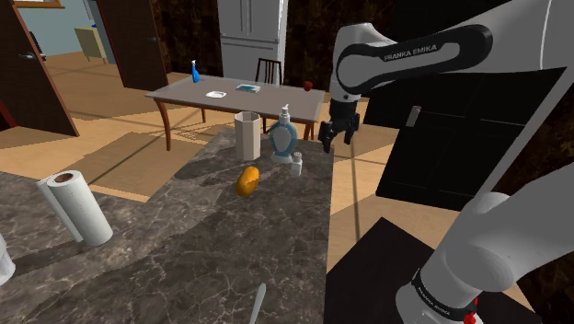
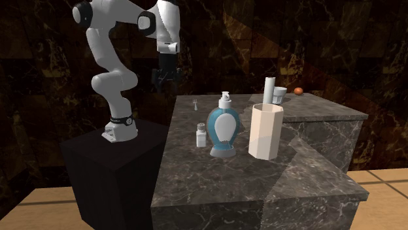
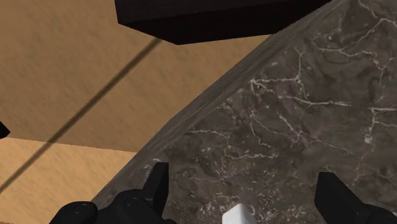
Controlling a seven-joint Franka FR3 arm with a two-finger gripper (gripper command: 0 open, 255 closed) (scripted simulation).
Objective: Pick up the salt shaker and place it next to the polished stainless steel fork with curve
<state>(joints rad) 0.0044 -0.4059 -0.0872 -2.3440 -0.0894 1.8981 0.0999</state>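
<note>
The gripper (image 3: 243, 175) hung over the dark marbled counter (image 3: 305, 108), its two black fingers (image 3: 158, 181) standing well apart. Between them, touching neither, showed a white corner of the salt shaker (image 3: 235, 216). Beyond the counter's edge lay the wooden floor (image 3: 70, 70) and a black box (image 3: 203, 16).
</note>
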